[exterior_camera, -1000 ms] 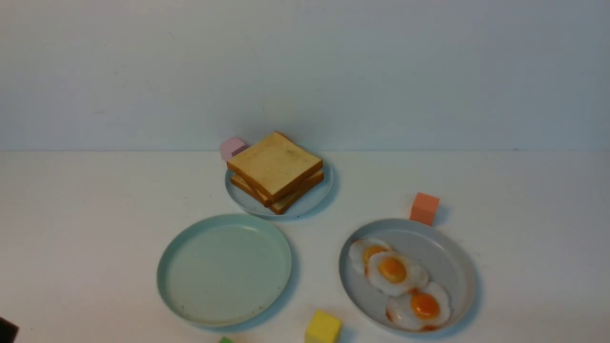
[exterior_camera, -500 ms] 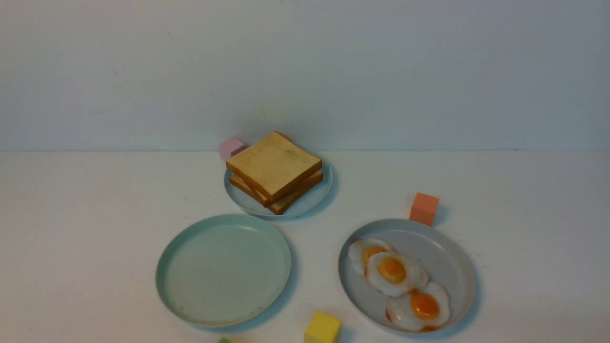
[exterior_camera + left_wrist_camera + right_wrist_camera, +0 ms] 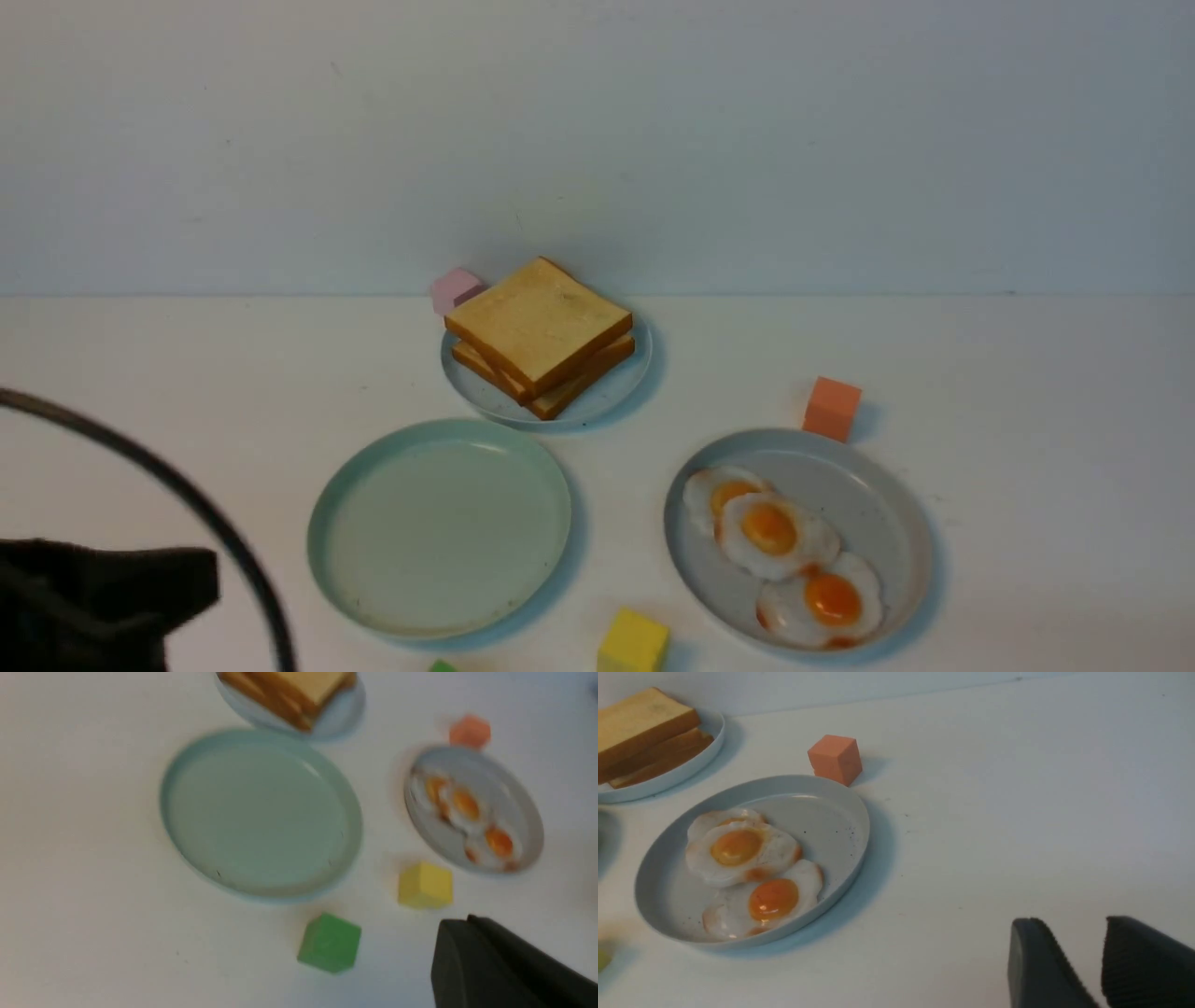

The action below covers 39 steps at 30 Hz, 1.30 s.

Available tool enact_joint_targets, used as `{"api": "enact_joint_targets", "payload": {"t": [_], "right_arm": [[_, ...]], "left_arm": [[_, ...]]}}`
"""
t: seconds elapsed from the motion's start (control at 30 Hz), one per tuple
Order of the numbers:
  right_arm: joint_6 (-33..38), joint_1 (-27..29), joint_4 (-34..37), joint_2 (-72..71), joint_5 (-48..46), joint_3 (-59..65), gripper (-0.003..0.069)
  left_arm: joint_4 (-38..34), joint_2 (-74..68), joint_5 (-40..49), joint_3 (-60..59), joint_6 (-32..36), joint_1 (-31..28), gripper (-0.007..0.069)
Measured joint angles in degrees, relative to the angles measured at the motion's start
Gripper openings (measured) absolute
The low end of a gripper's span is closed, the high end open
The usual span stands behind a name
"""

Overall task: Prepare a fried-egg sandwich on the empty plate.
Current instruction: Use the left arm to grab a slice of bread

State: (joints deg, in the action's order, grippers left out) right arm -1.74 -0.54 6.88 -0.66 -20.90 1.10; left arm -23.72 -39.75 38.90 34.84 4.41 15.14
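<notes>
Two stacked toast slices (image 3: 539,334) lie on a small light-blue plate (image 3: 597,399) at the back centre. The empty mint-green plate (image 3: 439,527) sits in front of it and also shows in the left wrist view (image 3: 261,812). Three fried eggs (image 3: 770,532) lie overlapping on a grey speckled plate (image 3: 878,504) at the right. My left gripper (image 3: 462,919) is shut and empty, high above the table near the green and yellow cubes. My left arm (image 3: 93,597) shows dark at the lower left. My right gripper (image 3: 1073,926) is open and empty, over bare table to the right of the egg plate (image 3: 840,812).
A pink cube (image 3: 455,289) stands behind the toast plate. An orange cube (image 3: 831,408) stands at the egg plate's far edge. A yellow cube (image 3: 633,642) and a green cube (image 3: 329,942) lie near the front edge. A black cable (image 3: 187,495) arcs over the left.
My left arm and its cable have swung into the front view at the lower left. The plates, toast, eggs and cubes have not moved.
</notes>
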Motion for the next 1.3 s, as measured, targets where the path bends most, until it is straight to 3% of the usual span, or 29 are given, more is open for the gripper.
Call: {"api": "enact_joint_targets", "payload": {"t": [0.03,0.23,0.4,0.43,0.5,0.53,0.67,0.77,0.93,1.2,1.3], "right_arm": [[-0.17,0.0,0.34,0.0,0.44,0.12,0.0241],[-9.54,0.0,18.0,0.0,9.29,0.41,0.0241],[-11.19,0.0,25.23,0.0,13.21,-1.24,0.0216],[-11.19,0.0,25.23,0.0,12.66,-1.61,0.0214],[-6.73,0.0,24.4,1.77,0.28,-11.17,0.0165],[-6.73,0.0,24.4,1.77,0.28,-11.17,0.0165],[5.46,-0.13,19.49,13.78,-27.91,-33.81,0.0072],[9.95,-2.95,16.45,22.56,-38.94,-45.19,0.0028],[11.68,-12.16,13.2,31.06,-44.49,-56.52,0.0016],[12.14,-24.14,9.15,41.68,-48.69,-63.72,0.0016],[12.28,-27.57,8.61,44.78,-48.82,-64.87,0.0017]], "left_arm": [[0.06,-0.51,0.14,0.53,0.17,0.21,-0.0013],[-1.41,-12.46,2.18,6.57,0.6,2.02,-0.0013],[-1.35,-22.53,4.58,13.27,1.85,2.08,-0.0013],[-1.35,-22.53,4.4,13.45,1.93,2.08,-0.0013],[-1.43,-26.64,1.62,16.1,4.74,2.08,-0.0013],[-1.51,-26.98,1.55,16.1,4.74,2.08,-0.0013],[-1.57,-36.62,4.06,25.64,10.37,2.39,-0.0013],[-0.4,-44.5,6.87,32.86,11.16,4.92,-0.0013],[4.49,-57.65,11.07,48.01,11.29,9.05,-0.0013],[11.68,-77.17,18.34,70.96,11.29,9.05,-0.0011],[14.05,-83.45,17.8,76.88,12.36,9.05,0.0055]]}}
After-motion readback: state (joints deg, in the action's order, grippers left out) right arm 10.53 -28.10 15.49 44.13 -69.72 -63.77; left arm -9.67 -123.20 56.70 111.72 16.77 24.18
